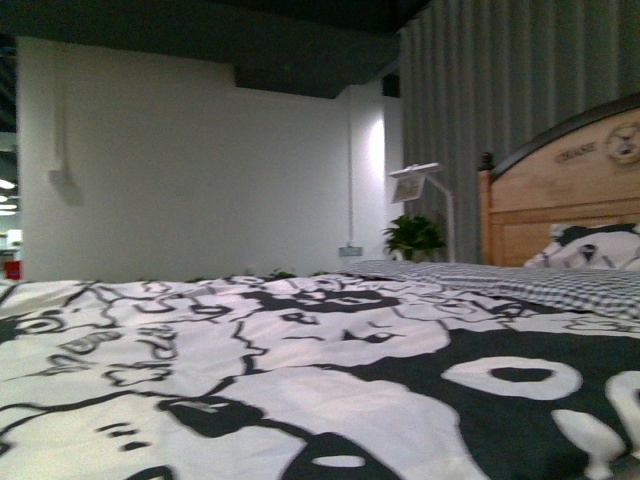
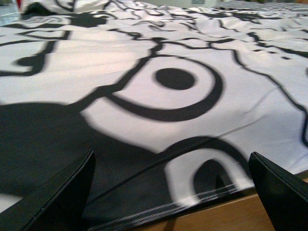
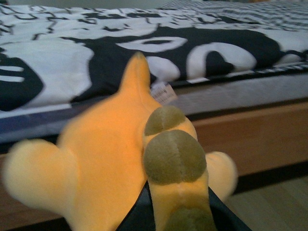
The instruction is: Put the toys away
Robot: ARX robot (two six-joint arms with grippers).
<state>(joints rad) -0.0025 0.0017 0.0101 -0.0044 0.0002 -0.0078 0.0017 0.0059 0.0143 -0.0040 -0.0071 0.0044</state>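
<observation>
Risks, largest item first. Bed [image 1: 470,275] fills the front view under a black-and-white cartoon duvet [image 1: 300,380]. In the right wrist view the wooden bed frame [image 3: 250,134] stands close behind the load. A swing of the right arm toward it could knock the toy on the frame edge, or drag it across the duvet and work it loose.

Plush toy [image 3: 110,144], orange-yellow, hangs in the air beside the bed's side, above the floor [image 3: 274,202], pinched by the right hand [image 3: 183,219]. Judgement: the grip takes only one end of a soft body, so the plush may squash, slip and drop to the floor.

Left hand [image 2: 171,156] is spread wide with nothing between its fingers [image 2: 62,192]. It hovers low over the duvet at the bed's edge, and a downward move could snag the cloth.

Paper tag [image 3: 163,92] pokes out near the toy's far end and could catch on fabric.

Hidden or unclear:
- No bin, box or shelf for the toy shows in any view, so the destination is unknown.
- Neither arm appears in the front view.
- Pillow [image 1: 590,248] by the headboard [image 1: 560,190] is cut off at the picture's edge.
- The toy blocks most of the right hand. Only dark slivers show, and the contact points cannot be seen.
- The toy is blurred and its face is not visible.
- The tag print is unreadable.
</observation>
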